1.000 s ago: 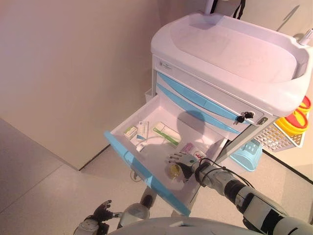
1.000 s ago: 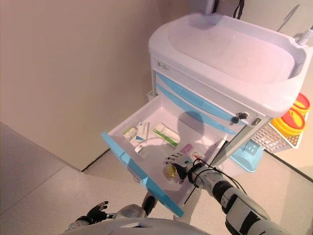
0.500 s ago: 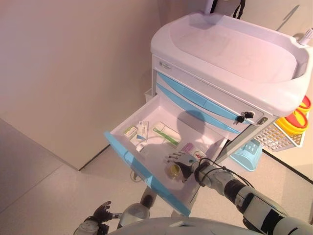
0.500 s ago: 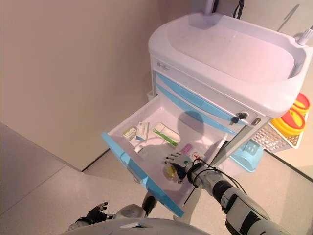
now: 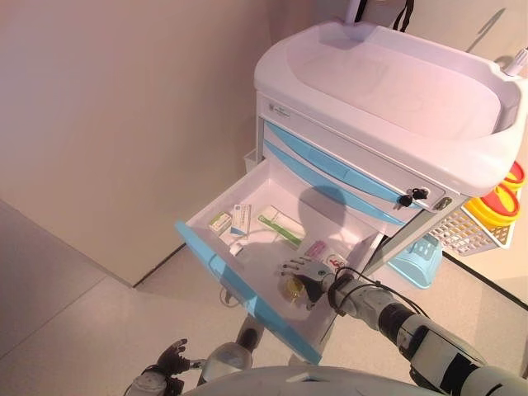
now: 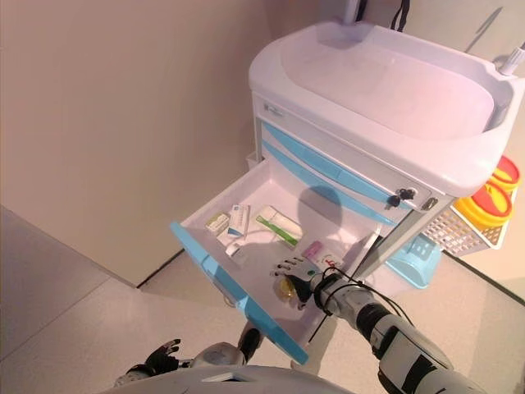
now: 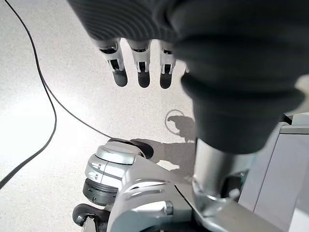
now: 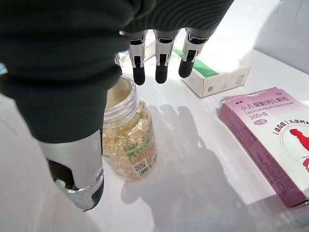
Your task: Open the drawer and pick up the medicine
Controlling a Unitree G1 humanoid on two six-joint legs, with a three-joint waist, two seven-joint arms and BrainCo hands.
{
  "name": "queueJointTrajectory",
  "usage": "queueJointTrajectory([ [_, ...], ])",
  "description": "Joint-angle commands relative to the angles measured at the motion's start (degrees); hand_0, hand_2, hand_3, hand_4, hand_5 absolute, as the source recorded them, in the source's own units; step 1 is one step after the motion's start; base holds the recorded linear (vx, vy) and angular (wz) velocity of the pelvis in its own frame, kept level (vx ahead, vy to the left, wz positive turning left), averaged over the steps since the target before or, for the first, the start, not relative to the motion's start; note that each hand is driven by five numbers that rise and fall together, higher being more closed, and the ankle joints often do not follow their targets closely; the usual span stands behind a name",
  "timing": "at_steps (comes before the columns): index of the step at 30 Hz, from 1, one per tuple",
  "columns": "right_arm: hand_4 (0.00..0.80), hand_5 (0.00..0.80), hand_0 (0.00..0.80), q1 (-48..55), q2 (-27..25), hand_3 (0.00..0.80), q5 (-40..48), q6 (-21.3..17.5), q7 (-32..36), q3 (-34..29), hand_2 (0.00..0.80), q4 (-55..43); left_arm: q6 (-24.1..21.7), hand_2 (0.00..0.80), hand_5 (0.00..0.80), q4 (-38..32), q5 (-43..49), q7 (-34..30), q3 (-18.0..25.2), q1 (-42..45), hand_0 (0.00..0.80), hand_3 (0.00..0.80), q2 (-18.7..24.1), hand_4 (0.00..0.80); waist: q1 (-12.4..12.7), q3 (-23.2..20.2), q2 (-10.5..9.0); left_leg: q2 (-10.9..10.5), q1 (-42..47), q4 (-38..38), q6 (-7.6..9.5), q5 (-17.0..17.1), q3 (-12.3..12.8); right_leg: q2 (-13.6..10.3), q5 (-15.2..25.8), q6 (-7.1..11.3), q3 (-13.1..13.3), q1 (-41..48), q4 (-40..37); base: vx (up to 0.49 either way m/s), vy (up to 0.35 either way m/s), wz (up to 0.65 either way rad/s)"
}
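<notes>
The cart's lowest drawer, white with a blue front, stands pulled open. Inside lies a clear bottle of yellow capsules with its lid off, also seen in the left eye view. My right hand is in the drawer right over the bottle. It is open: its fingers reach straight past the bottle and the thumb stands beside it without closing. A pink medicine box lies next to the bottle. My left hand hangs low over the floor, open and empty.
A green-and-white box and two small boxes lie at the back of the drawer. The white cart has shut blue drawers above. A side basket with yellow-red containers and a blue basket hang to the right. A wall stands on the left.
My right hand has edged slightly to the left over the bottle. The drawer, the boxes and my left hand have not moved.
</notes>
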Motion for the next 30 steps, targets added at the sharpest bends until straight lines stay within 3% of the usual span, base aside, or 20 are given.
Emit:
queueJointTrajectory([
  [1, 0.665, 0.665, 0.665, -0.18, -0.51, 0.665, 2.12, -0.42, -0.37, 0.68, 0.665, -4.79, -1.65, 0.000, 0.000, 3.75, 1.92, 0.20, -1.56, -1.60, 0.000, 0.000, -1.25, 0.000, 0.49, 0.14, -1.17, -2.54, 1.16, 1.24, 1.77, -7.67, 0.92, -3.44, -3.10, 1.36, 3.02, -3.45, 7.08, 0.000, 0.000, 0.00],
  [2, 0.800, 0.800, 0.800, -0.16, -0.44, 0.800, 2.13, -0.48, -0.22, 0.64, 0.800, -4.76, -1.62, 0.000, 0.000, 3.79, 1.82, 0.17, -1.58, -1.62, 0.000, 0.000, -1.26, 0.000, 0.44, 0.10, -1.14, -2.54, 1.18, 1.22, 1.76, -7.62, 0.94, -3.45, -3.09, 1.34, 3.05, -3.41, 7.05, 0.000, 0.000, 0.00],
  [24, 0.800, 0.800, 0.800, 2.06, -1.06, 0.800, 1.66, -1.40, 0.54, -0.22, 0.800, -5.65, -2.47, 0.000, 0.000, 5.14, 2.54, 0.16, -1.03, -1.71, 0.000, 0.000, -1.59, 0.000, -0.48, 0.23, -1.40, -2.53, 1.51, 1.46, 1.93, -8.07, 1.59, -3.45, -3.32, 1.05, 3.67, -3.66, 7.46, 0.000, 0.000, 0.00],
  [30, 0.800, 0.800, 0.800, 1.29, -3.04, 0.800, 2.93, -3.92, 0.14, -0.17, 0.800, -9.28, -2.48, 0.000, 0.000, 5.78, 2.64, 0.00, -0.44, -1.99, 0.000, 0.000, -1.39, 0.000, -1.18, 0.18, -1.85, -2.41, 2.03, 1.36, 1.97, -8.37, 2.21, -3.27, -3.20, 1.07, 4.36, -3.54, 7.38, 0.000, 0.000, 0.00],
])
